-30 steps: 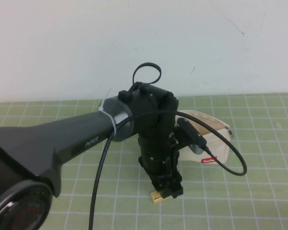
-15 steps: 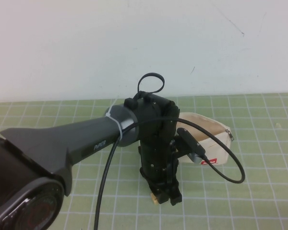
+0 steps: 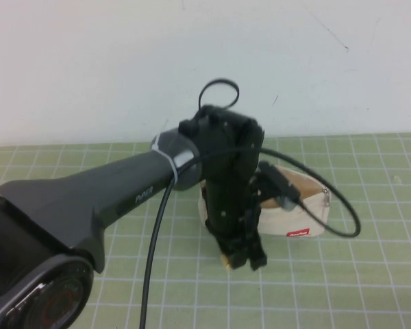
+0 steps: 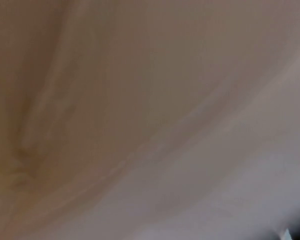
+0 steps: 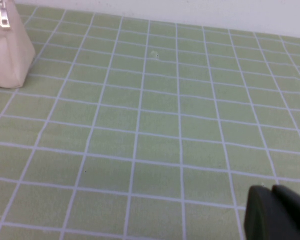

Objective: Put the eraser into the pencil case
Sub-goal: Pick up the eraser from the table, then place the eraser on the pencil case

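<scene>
In the high view my left gripper (image 3: 241, 260) points down just above the green mat, in front of the left end of the pencil case (image 3: 307, 214). It is shut on the small tan eraser (image 3: 225, 261), which shows at its fingertips. The pencil case is a cream pouch with a red label (image 3: 298, 233), and its mouth gapes open behind the wrist. The left wrist view shows only a blurred cream surface. My right gripper (image 5: 276, 216) shows only in the right wrist view, shut and empty, low over the mat, well away from the pouch's end (image 5: 7, 55).
A green grid mat (image 3: 370, 274) covers the table, with a white wall (image 3: 123, 62) behind it. The left arm's black cable (image 3: 342, 226) loops over the pouch. A metal zipper pull (image 5: 4, 15) hangs at the pouch's end.
My left gripper has risen off the mat with the eraser and shifted slightly right and back, closer to the pouch. The pouch has stayed where it was.
</scene>
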### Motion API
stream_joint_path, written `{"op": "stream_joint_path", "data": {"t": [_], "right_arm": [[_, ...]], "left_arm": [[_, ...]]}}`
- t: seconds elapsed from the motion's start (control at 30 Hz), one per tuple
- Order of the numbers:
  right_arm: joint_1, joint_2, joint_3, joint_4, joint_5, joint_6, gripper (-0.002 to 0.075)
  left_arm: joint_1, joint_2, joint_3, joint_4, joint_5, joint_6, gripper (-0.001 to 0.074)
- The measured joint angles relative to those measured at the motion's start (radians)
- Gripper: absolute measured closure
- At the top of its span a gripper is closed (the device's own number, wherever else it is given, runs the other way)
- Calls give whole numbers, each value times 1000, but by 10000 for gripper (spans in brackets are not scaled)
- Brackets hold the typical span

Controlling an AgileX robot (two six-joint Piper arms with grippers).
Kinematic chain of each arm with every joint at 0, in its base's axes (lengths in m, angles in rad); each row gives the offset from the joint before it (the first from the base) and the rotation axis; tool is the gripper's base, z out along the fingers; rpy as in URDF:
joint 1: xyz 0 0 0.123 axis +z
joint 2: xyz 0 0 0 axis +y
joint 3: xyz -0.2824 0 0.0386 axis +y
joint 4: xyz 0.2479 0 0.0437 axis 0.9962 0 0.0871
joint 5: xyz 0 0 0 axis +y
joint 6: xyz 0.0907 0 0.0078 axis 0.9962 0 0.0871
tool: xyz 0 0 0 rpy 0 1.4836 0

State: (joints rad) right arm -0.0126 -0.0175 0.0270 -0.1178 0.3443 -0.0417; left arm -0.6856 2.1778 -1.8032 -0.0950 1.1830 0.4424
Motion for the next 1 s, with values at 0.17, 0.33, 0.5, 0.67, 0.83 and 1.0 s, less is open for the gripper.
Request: {"op": "stream_joint_path", "data": {"t": [0.17,0.33,0.5,0.67,0.83,1.0], "right_arm": [[0,0,0,0,0,0,727],[0,0,0,0,0,0,727],[0,0,0,0,0,0,727],[0,0,0,0,0,0,727],[0,0,0,0,0,0,727],[0,0,0,0,0,0,727]], "left_arm": [[0,0,-148,2,32,-17,554],[0,0,-296,2,43,-43,554],[0,0,-422,2,52,-49,554],[0,0,-471,2,45,-49,554],[0,25,-471,2,7,-49,554],[0,77,-473,4,-33,-51,554]]}}
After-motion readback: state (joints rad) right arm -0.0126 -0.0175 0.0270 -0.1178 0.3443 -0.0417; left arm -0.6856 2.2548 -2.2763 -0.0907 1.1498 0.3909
